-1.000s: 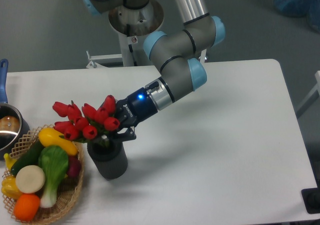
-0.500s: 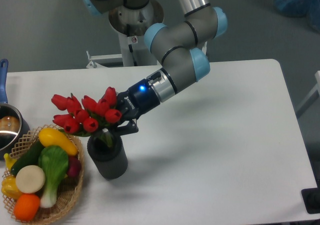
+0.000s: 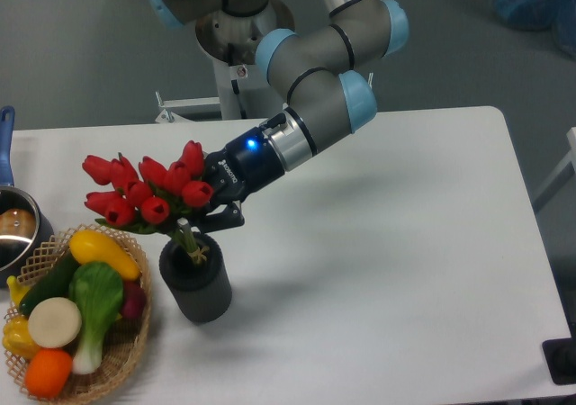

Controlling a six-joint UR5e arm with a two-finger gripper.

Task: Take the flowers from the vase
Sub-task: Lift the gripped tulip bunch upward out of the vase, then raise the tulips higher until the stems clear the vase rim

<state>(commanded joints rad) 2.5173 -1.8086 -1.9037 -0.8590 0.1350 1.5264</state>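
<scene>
Gripping the flowers [image 3: 144,195], fingers [image 3: 220,218] closed around stems above the vase [image 3: 198,288].

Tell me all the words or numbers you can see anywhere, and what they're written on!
Gripper: small white lettering runs along its black body, just below the blue light, and it reads ROBOTIQ.
Flowers, vase, basket, pot, table: no words, numbers or signs show on any of them.
</scene>
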